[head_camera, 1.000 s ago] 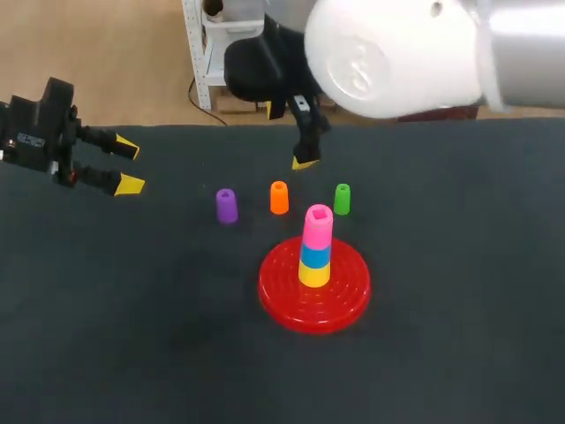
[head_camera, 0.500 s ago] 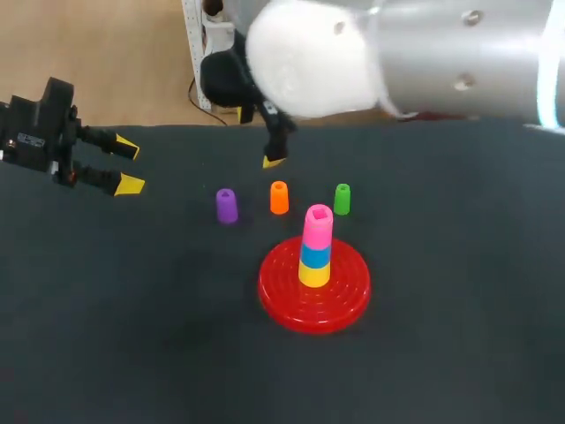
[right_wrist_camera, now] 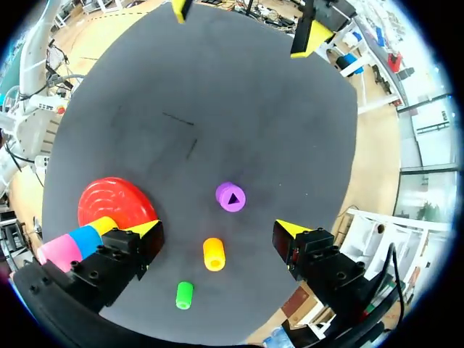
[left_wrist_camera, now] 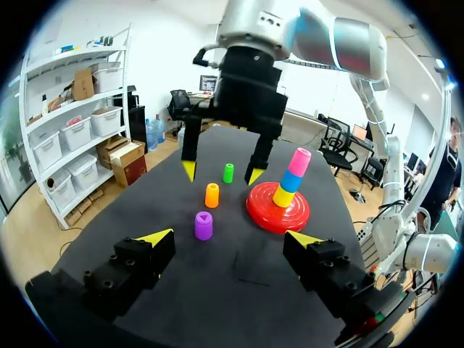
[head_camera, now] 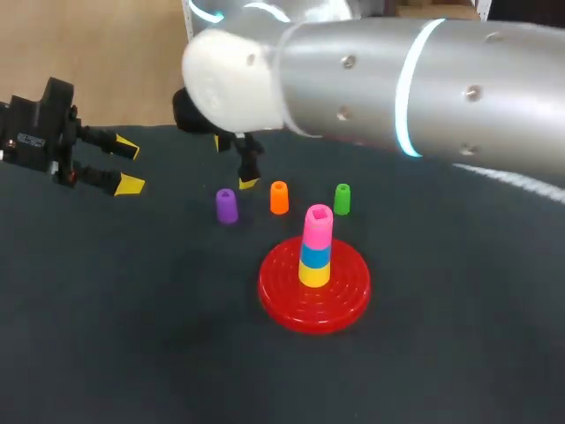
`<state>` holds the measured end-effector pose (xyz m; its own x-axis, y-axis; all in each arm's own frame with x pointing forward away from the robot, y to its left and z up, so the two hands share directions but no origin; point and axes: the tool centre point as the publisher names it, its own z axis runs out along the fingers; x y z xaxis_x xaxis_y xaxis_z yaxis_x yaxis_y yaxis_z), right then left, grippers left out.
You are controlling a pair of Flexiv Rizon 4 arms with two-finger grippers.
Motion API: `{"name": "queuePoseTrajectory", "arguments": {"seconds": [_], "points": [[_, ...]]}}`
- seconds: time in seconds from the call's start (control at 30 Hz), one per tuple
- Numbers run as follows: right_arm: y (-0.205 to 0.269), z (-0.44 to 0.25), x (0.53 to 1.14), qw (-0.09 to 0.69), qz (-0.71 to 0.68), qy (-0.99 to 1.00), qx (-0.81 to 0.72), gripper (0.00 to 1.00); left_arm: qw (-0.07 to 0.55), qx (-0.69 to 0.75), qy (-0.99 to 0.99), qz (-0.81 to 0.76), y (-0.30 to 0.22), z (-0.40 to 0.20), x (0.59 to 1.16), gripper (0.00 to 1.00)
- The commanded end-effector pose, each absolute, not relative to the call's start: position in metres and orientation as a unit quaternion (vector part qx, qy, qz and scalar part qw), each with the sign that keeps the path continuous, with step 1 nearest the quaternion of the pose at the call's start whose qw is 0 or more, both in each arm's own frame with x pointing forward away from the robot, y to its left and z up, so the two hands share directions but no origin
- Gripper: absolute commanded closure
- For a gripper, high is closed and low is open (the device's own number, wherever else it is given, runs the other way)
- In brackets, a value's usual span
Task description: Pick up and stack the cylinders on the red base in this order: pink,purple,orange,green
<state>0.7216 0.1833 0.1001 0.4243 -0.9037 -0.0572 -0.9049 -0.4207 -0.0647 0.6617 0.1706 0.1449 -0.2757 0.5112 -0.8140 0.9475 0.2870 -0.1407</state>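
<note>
Nearest, just below the middle of the frame, the red base (head_camera: pixel 313 299) sits on the dark table (head_camera: pixel 132 344). On its peg stand a yellow piece (head_camera: pixel 313 275), a blue piece (head_camera: pixel 315 254) and, on top, the pink cylinder (head_camera: pixel 318 224). Behind the base three cylinders stand upright in a row, apart from one another: the purple cylinder (head_camera: pixel 226 205) to the left, the orange cylinder (head_camera: pixel 279 198) in the middle and the green cylinder (head_camera: pixel 342 199) to the right. Just behind the purple and orange ones hangs the right gripper (head_camera: pixel 234 163), fingers spread and holding nothing (its own wrist view shows the orange cylinder below, between the fingers, and the purple one just ahead). The right arm (head_camera: pixel 397 79) fills the top of the frame. At the upper left edge, well apart from the cylinders, the left gripper (head_camera: pixel 124 165) has its fingers parted and holds nothing.
</note>
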Motion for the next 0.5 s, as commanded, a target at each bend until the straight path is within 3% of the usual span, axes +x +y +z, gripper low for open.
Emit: {"name": "queuePoseTrajectory", "arguments": {"seconds": [0.03, 0.5], "points": [[0.194, 0.088, 0.728, 0.008, 0.025, 0.537, -0.843, 0.0, 0.335, 0.501, 0.727, -0.327, 0.172, 0.144, 0.662, 0.0], [0.205, 0.058, 0.727, 0.006, 0.012, 0.554, -0.832, 0.0, 0.335, 0.501, 0.727, -0.327, 0.172, 0.144, 0.662, 0.0]]}}
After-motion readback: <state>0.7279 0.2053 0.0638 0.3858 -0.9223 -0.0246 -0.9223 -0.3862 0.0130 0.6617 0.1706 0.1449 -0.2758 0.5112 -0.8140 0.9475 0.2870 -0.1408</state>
